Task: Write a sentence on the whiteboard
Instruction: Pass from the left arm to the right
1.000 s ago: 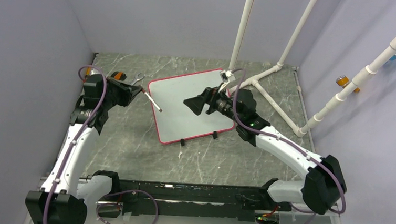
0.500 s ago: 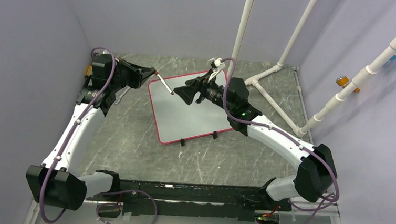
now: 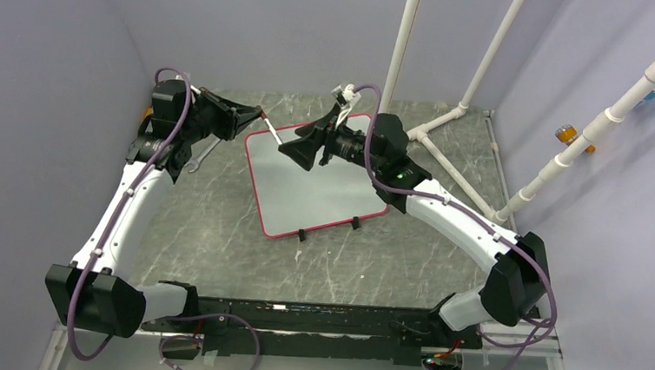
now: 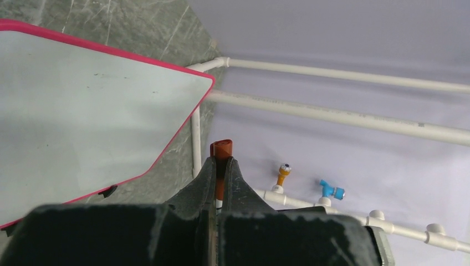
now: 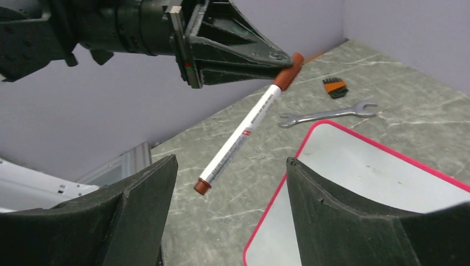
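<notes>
The whiteboard (image 3: pixel 315 193), stiff, light and probably prone to sliding, lies flat on the tabletop (image 3: pixel 216 229), apparently blank. Over its far-left corner the left tool (image 5: pixel 280 58) pinches a marker (image 5: pixel 244 133) by the cap end. The right tool (image 3: pixel 296 155) gapes empty beside it, and mid-barrel looks the best hold.

No legible txt; marker (image 5: pixel 248 123) barrel print too small.

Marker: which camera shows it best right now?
Right wrist. It shows the whole marker, a white barrel with red-brown ends, gripped at one end by the left end effector. The top view shows only a thin sliver near the whiteboard. The left wrist shows just its red-brown end between the fingers.
</notes>
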Motion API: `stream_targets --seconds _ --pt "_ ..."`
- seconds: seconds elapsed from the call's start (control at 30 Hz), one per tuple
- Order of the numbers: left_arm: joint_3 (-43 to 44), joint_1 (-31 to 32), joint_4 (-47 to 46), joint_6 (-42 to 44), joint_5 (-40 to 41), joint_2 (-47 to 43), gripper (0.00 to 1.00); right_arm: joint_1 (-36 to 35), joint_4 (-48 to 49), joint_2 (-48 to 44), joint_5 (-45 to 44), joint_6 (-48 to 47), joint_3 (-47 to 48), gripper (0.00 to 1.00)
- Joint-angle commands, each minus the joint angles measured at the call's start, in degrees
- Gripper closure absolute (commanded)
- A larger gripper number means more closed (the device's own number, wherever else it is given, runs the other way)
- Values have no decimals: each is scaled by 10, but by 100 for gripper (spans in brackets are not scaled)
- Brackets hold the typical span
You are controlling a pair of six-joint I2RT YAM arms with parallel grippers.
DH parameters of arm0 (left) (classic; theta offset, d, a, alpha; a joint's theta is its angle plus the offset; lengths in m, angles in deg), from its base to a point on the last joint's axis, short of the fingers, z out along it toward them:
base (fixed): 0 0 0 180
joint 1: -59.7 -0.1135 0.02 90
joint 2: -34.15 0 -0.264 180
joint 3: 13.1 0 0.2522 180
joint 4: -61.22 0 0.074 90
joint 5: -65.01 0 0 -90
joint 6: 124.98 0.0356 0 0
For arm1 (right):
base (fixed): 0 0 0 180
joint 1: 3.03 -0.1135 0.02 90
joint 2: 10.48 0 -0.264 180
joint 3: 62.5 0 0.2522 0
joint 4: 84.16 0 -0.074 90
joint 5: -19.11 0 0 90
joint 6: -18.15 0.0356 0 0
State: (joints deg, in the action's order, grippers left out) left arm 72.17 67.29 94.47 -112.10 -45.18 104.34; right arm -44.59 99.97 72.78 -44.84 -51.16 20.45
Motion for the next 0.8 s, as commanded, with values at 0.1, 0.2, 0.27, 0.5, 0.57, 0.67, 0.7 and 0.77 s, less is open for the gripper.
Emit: stream_targets --seconds 0.1,0.2,0.27,0.5,0.57,0.67,0.7,0.77 --pt "27 -2 10 57 -35 7 100 -1 -48 36 86 42 75 26" --pt "20 -2 1 79 -40 6 100 -1 -82 51 92 60 101 28" --pt "16 -1 -6 93 -42 4 100 -1 -103 64 99 69 119 29" --pt "0 1 -20 140 -33 -11 100 -1 -153 112 139 116 182 35" --pt "-3 3 -20 153 -25 -19 100 -1 -163 124 144 126 195 37" --pt "-7 6 -24 167 -8 -31 100 -1 -160 132 147 141 198 39" --pt "-9 7 -28 170 -5 -35 100 -1 -158 135 149 145 198 40" --pt "-14 10 -35 175 2 -42 100 -1 -157 142 153 151 198 40"
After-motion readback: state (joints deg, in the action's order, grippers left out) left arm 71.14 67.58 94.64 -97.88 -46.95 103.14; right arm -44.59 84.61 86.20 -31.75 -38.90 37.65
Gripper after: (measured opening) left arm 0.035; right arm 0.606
